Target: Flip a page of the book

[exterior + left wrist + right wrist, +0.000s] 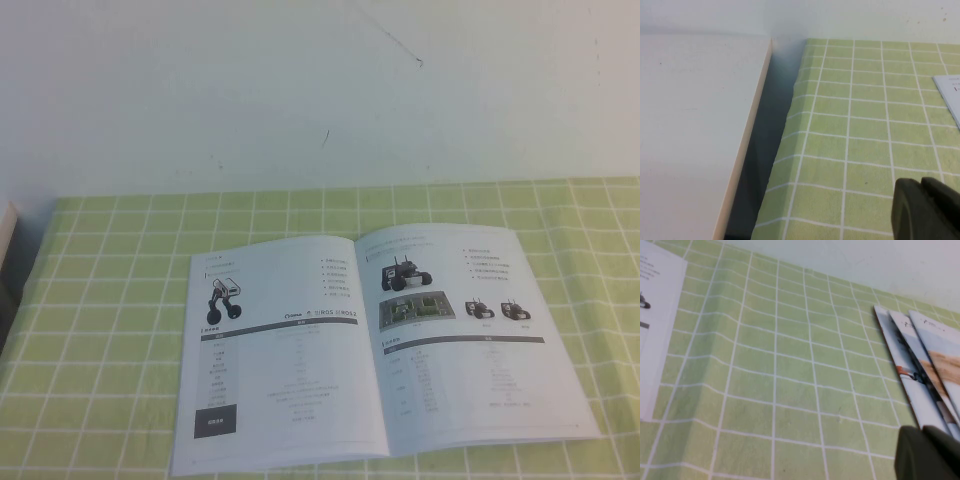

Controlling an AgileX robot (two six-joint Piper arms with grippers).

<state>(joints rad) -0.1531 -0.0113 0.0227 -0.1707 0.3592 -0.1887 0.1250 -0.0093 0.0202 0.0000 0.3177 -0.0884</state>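
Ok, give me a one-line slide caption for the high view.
Open book flat on the green checked tablecloth, right-hand page unturned; left gripper and right gripper off to the sides.

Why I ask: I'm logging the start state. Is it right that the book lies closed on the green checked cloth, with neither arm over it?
No. The book lies open, two printed pages showing, as the high view shows. It is on the green checked cloth, with neither arm over it.
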